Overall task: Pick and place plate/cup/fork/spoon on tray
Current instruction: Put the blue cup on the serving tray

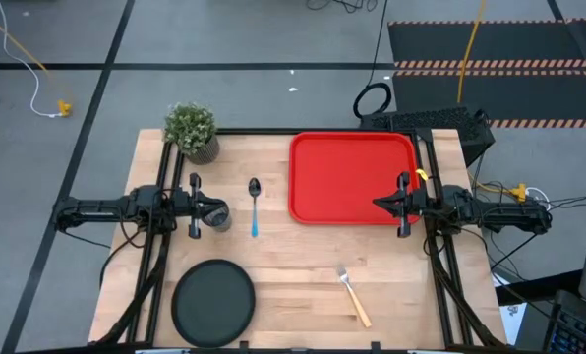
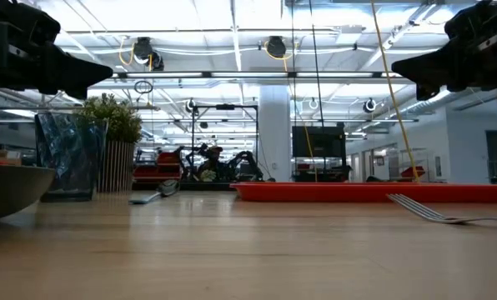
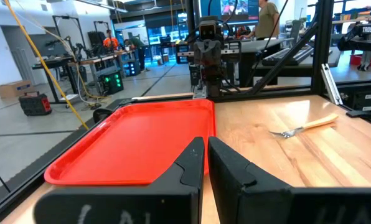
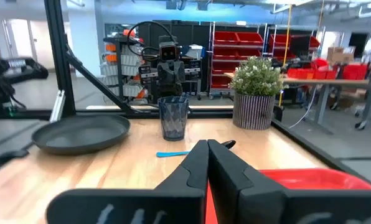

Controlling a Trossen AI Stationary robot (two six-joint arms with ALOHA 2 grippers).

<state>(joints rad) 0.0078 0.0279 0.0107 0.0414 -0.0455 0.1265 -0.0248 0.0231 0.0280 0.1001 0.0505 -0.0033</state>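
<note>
The red tray lies at the far right of the table. The black plate lies at the near left. The fork lies at the near right and the blue-handled spoon left of the tray. The dark cup stands upright left of the spoon and also shows in the right wrist view. My left gripper is shut and empty, raised above the cup. My right gripper is shut and empty, raised above the tray's right part.
A potted green plant stands at the table's far left corner. Dark frame rails run along both table sides. Bare wood lies between the plate and the fork, in front of the tray.
</note>
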